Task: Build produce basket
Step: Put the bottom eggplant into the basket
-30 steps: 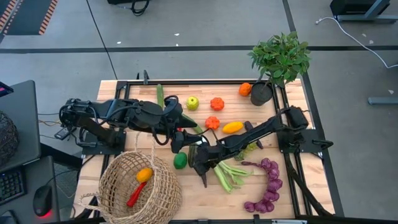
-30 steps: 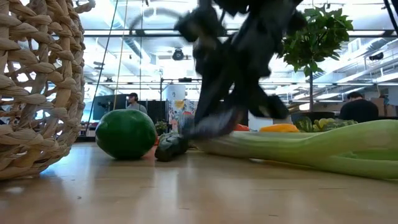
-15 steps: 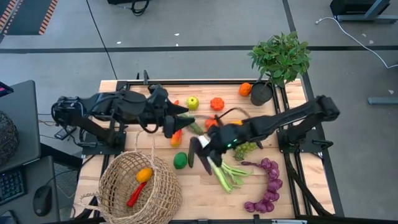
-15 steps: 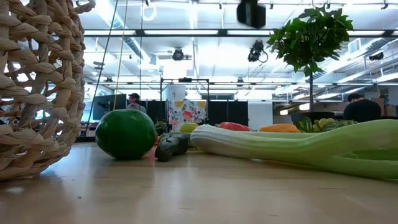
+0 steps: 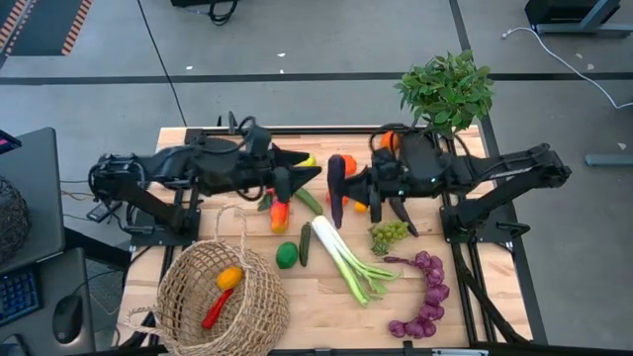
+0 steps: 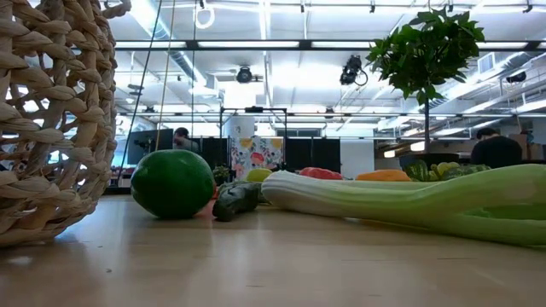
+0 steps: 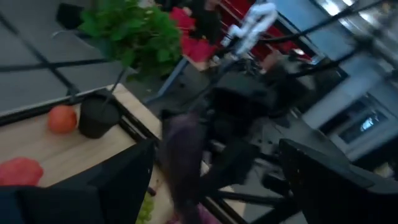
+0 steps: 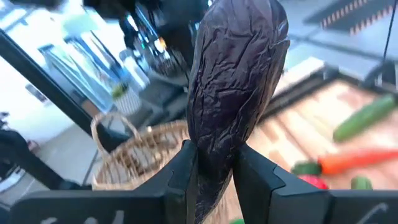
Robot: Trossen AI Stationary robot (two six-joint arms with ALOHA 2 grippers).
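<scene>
The right tool has lifted the aubergine clear of the table.

The basket is rough tan wicker, openly woven. The table is pale wood planks, smooth with a faint sheen in the low view. The aubergine has a dark purple, wrinkled, slightly glossy skin. The leek looks smooth and plasticky, the green round fruit glossy.
</scene>
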